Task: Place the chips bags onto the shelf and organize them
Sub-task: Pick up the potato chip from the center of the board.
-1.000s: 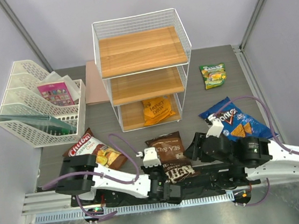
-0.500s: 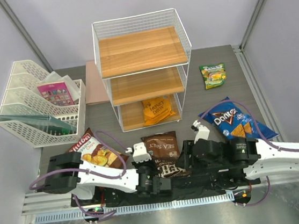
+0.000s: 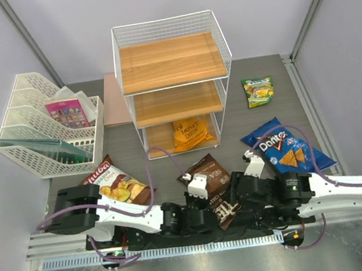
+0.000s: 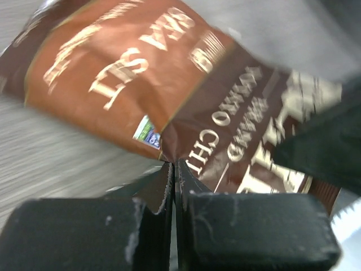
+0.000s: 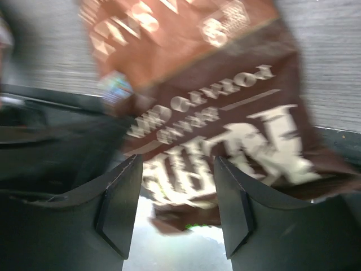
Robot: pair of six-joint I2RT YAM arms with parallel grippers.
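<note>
while the left pincer [image 4: 172,186] pinches only the edge of the sea salt bag [image 3: 211,171], at the near edge of the table [image 3: 130,148], the right pincer [image 5: 176,214] gapes; a thin hold may slip on lifting.

We list: shelf [image 3: 175,84] at back centre of bench [image 3: 258,123]; Honey Dijon bag [image 3: 190,133] on its bottom board; tray [image 3: 47,134] left of it; green bag [image 3: 258,91] right; Doritos [image 3: 286,151] front right; Sea Salt bag [image 3: 208,175] before the shelf; Chuba bag [image 3: 116,182] front left.

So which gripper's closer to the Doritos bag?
Right: right gripper sits just left of the Doritos bag; left gripper is farther left, pinching the Sea Salt bag.
</note>
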